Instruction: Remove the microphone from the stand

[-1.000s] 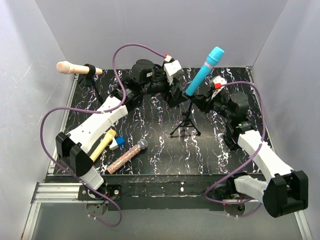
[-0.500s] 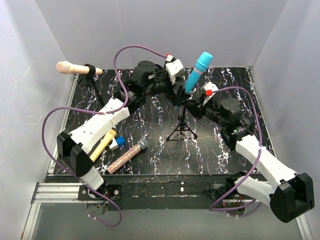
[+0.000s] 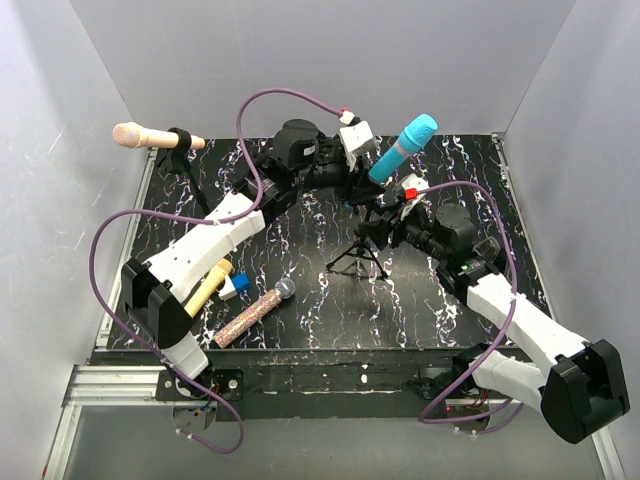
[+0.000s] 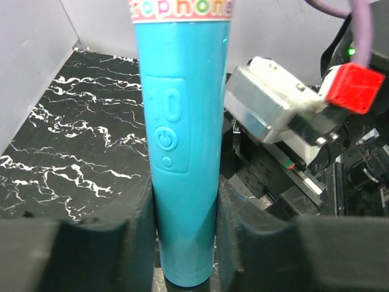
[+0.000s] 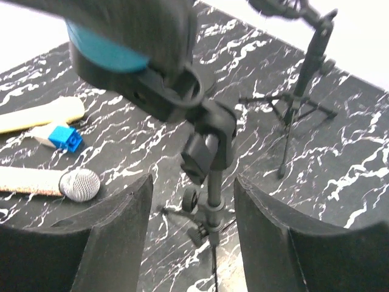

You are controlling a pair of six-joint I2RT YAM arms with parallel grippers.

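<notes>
The bright blue microphone [image 3: 403,147] leans up and to the right, its lower end still in the black clip [image 5: 164,85] of the small tripod stand [image 3: 362,245]. My left gripper [image 3: 362,178] is shut on the microphone [image 4: 182,152]; both pads press its lower body in the left wrist view, around the gripper's middle [image 4: 185,243]. My right gripper [image 3: 382,228] stands open just right of the stand. In the right wrist view its middle [image 5: 193,234] straddles the stand's pole [image 5: 213,182], and neither finger touches it.
A second stand [image 3: 180,150] at the back left holds a beige microphone [image 3: 135,135]. Near the front left lie a yellow microphone [image 3: 205,288], a blue block [image 3: 238,284] and a glittery pink microphone [image 3: 253,315]. Grey walls enclose the table.
The left gripper has closed on the blue microphone. The right gripper has opened off the stand's pole. Stand and microphone have shifted left, and the microphone now leans more.
</notes>
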